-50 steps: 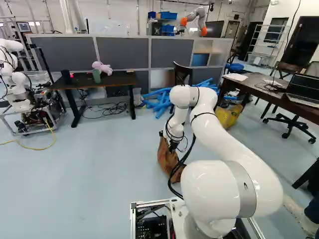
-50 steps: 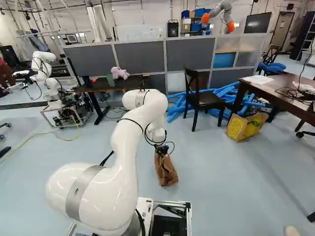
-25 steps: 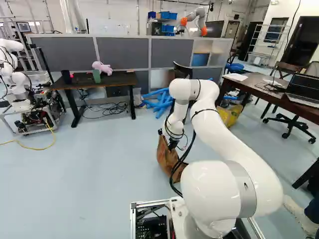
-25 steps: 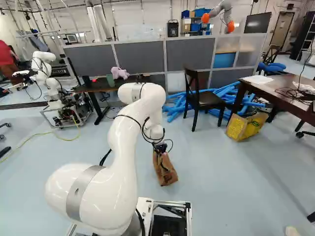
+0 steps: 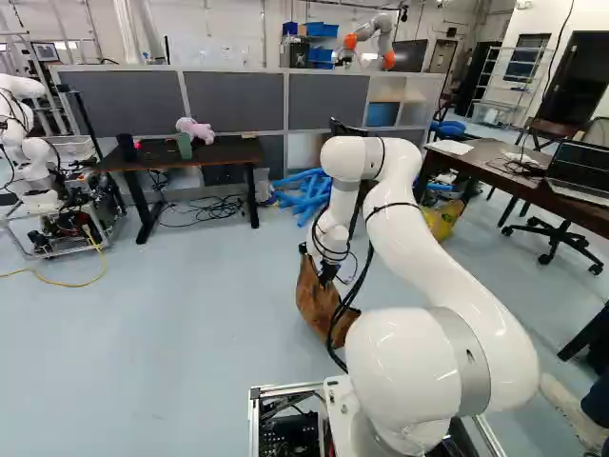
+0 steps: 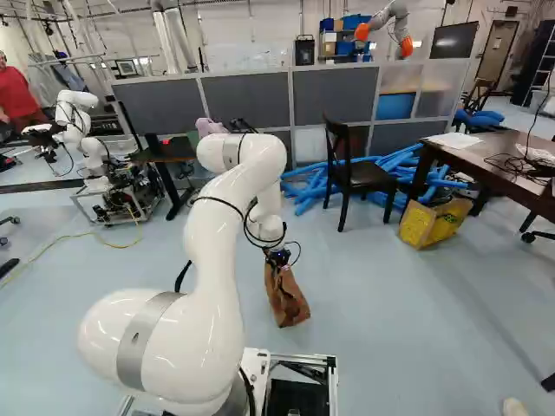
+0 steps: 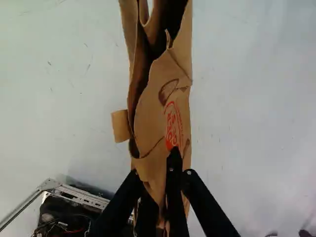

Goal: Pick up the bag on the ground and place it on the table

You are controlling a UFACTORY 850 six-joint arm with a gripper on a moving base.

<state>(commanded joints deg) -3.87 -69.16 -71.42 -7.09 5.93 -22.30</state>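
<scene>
Brown bag (image 6: 287, 299) hangs tilted under the gripper (image 6: 278, 259), ahead of the base; can't tell if its bottom touches floor. Fingers pinched on the bag's paper, one each side; tips partly hidden by folds and dark linkage. Bag runs out of frame in wrist view, its inside in deep shadow; in left base view cables cross its side. Arm (image 6: 212, 286) hides part of black table (image 5: 219, 150) in right base view, most of dark chair (image 6: 357, 178) in left. Brown table (image 5: 495, 169) and laptop (image 5: 582, 171) cut off at the right of left base view.

Red print on bag's side, partly behind a finger. Floor (image 7: 247, 98) borders bag both sides in wrist view; base frame (image 7: 81, 197) corner sits near gripper.
</scene>
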